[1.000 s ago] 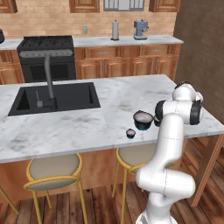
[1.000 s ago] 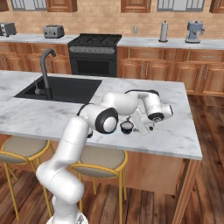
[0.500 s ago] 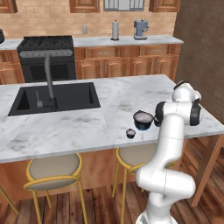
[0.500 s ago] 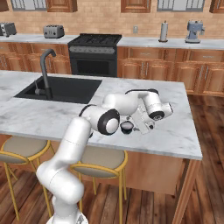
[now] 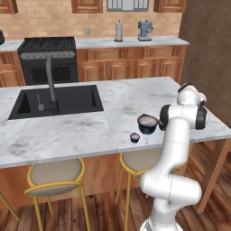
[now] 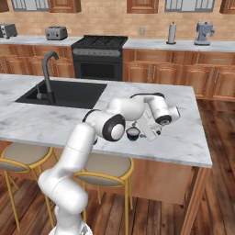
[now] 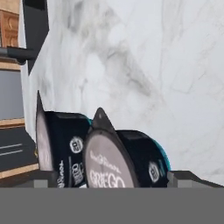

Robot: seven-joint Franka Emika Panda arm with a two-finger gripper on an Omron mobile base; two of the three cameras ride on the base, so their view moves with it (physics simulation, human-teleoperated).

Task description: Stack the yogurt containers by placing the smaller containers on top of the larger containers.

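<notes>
Left base view looks from behind the arm's left, down over the marble island [image 5: 90, 131] toward the stove wall. Right base view faces the same island [image 6: 183, 137] from behind-right. Hand view sits very near, low along the jaws, facing two yogurt tubs just ahead.

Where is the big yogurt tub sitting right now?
In the left base view the big yogurt tub stands on the marble island near its front edge, right of the sink, with a tiny cup just in front of it to the left.
</notes>
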